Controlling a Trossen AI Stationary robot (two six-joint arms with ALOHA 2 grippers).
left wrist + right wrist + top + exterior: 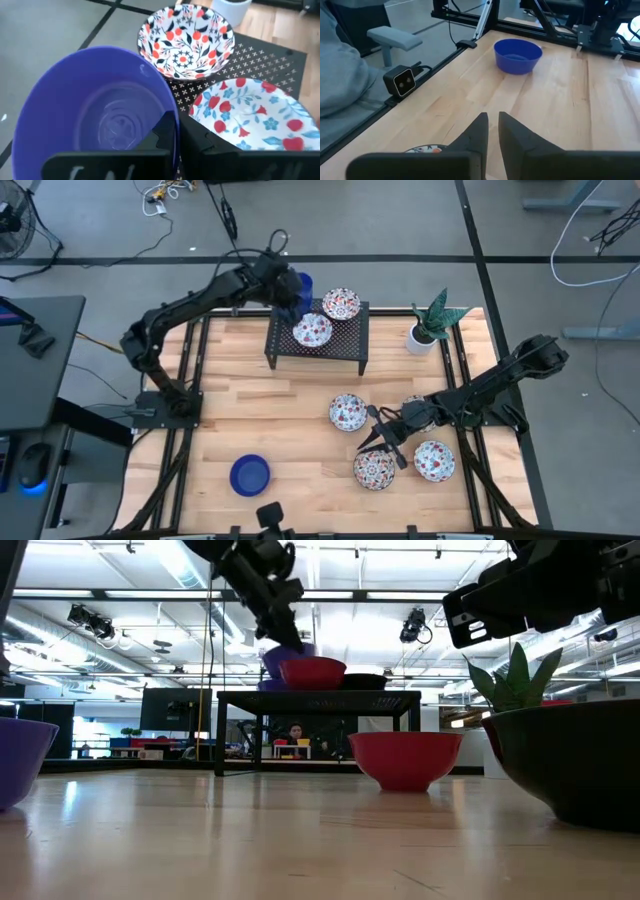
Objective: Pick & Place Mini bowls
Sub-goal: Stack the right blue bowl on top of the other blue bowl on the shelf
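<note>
My left gripper (pixel 293 292) reaches to the far left corner of the black mesh rack (pixel 355 345) and is shut on a glossy blue mini bowl (pixel 95 115). Two floral bowls (pixel 341 304) (pixel 312 331) sit on the rack top. On the table lie four more floral bowls (pixel 348 412) (pixel 374 470) (pixel 434 460) and a second blue bowl (pixel 250 475). My right gripper (pixel 380 442) hangs over the far rim of the middle floral bowl. Its fingers (pixel 480 132) stand a narrow gap apart, with wood showing between the tips. My left gripper pinches the blue bowl's rim (pixel 172 107), one finger (pixel 165 135) inside the bowl and one (pixel 205 145) outside its wall. The fingers slant down from the table's left. The bowl sits open side up at the rack's far left corner; whether it rests there cannot be told. My right gripper: I cannot tell whether it touches the floral bowl (pixel 422 148), whose rim only shows beside the finger bases.
A white pot with a green plant (pixel 430 325) stands at the table's far right, beside the rack. Bare wood lies in the table's middle and near left. A small black camera (pixel 402 82) sits at the table's near edge. Beyond the rack is grey floor.
</note>
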